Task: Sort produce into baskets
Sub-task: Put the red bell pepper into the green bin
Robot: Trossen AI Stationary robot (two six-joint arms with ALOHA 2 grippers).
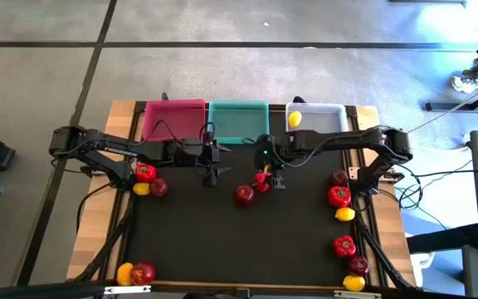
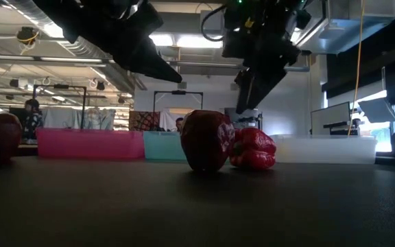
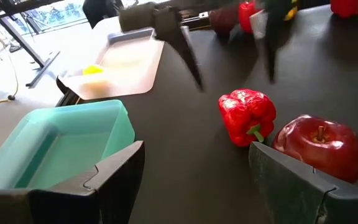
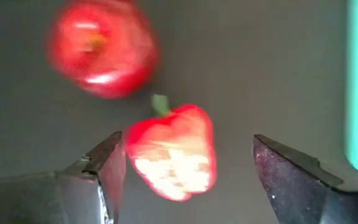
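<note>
A red bell pepper lies on its side on the black table, with a dark red apple beside it. My right gripper hangs open above the pepper, a finger on either side, clear of it in the low view. My left gripper is open over the table near the teal basket, with nothing between its fingers. The pink basket and the white basket flank the teal one at the far edge. A lemon lies in the white one.
A pepper, a lemon and an apple sit at the left. Several more pieces line the right edge. A lemon and an apple lie at the near left corner.
</note>
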